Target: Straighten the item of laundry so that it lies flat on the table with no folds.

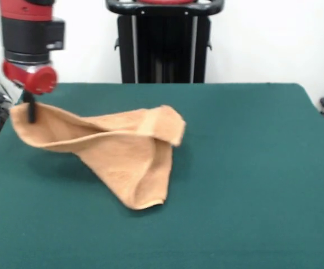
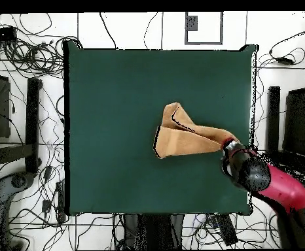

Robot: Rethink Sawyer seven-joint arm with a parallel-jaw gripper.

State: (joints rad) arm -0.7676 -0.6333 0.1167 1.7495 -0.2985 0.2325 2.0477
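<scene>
Looking across the worktop from the front, we find the claw at the left side, near the left edge, with its dark fingers clamped together on one corner of the orange-tan terry towel. That corner is held up off the green felt; from it the cloth runs as a loose, sagging fold toward the middle of the worktop, where the rest of the towel sits bunched and doubled over itself, a flap folded on top and a rounded lobe trailing toward the near edge.

From overhead we see the same layout turned round: the claw is near the worktop's right edge, and the towel stretches away from it toward the centre, ending in a folded, roughly triangular mass with dark shadowed creases.

The relation that matters for us is this: the towel's long axis runs straight from the claw's gripped corner to the heaped end, so all the slack and the folds lie on the far side of the grasp, toward the worktop's middle. In our judgement the task is far from finished, since the cloth is layered at least double. We would expect a continued outward pull along that axis to draw the layers open, though little worktop remains beyond the claw on that side.
</scene>
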